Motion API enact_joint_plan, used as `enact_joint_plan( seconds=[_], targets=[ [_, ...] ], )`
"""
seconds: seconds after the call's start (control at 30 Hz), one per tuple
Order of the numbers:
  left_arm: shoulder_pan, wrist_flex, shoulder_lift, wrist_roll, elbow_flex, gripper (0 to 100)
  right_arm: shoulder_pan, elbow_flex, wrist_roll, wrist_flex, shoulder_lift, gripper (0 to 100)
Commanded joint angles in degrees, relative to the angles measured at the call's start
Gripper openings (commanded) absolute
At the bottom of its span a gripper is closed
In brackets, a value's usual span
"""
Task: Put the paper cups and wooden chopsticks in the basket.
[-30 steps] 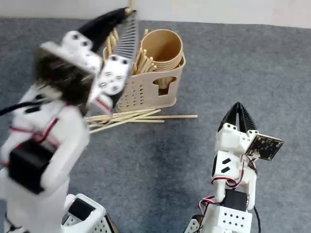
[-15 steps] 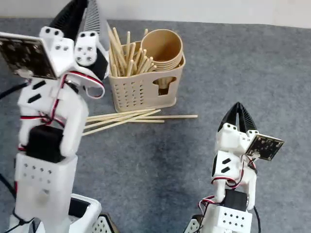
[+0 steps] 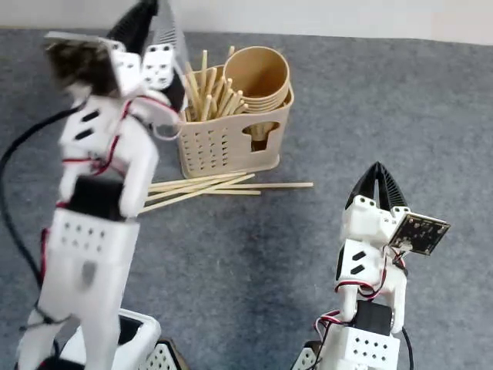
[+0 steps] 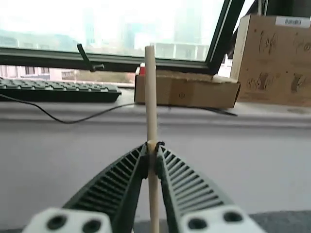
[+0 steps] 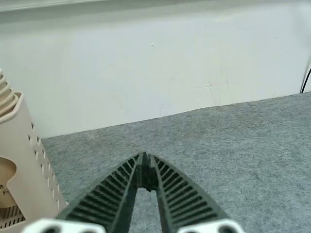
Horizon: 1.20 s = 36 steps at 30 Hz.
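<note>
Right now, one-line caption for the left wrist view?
Left tool shut on a single wooden chopstick, cardboard box and window behind.

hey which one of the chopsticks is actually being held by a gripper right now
The one chopstick pinched in the left gripper. The other chopsticks either stand in the basket or lie loose on the grey mat beside it.

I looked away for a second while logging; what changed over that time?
The left arm, jaws shut on a chopstick, swung left, away from the basket. The basket, paper cups, loose chopsticks on the mat and right arm stayed put.
</note>
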Motion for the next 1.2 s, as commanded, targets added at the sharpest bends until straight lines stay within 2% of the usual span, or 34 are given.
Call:
enact_joint_plan(
  seconds=[0.0, 0.13, 0.23, 0.4, 0.57, 0.9, 1.17],
  targets=[
    [1.7, 1.4, 2.0, 0.6, 0.1, 1, -0.6, 0.7, -0.2, -1.4, -0.6, 0.6],
    [1.8, 4.7, 2.3, 0.5, 0.6, 1, -2.2, 0.7, -0.1, -1.4, -0.6, 0.6],
    [2.0, 6.7, 2.5, -3.4, 0.6, 1, -3.8, 0.7, 1.9, -1.3, -0.6, 0.6],
    [3.1, 12.1, 2.1, -6.0, -0.1, 14, -5.4, 2.0, 6.3, -1.4, -0.6, 0.6],
    [2.9, 18.2, 2.0, -6.2, -4.4, 14, -5.4, 2.9, 6.5, -1.4, -0.6, 0.6],
    [3.1, 40.3, 2.0, -6.2, -20.3, 14, -5.2, 2.9, 6.6, -1.4, -0.7, 0.6],
    [3.2, 54.4, 2.0, -6.3, -22.1, 14, -5.1, 2.9, 6.6, -1.4, -0.7, 0.6]
  ],
)
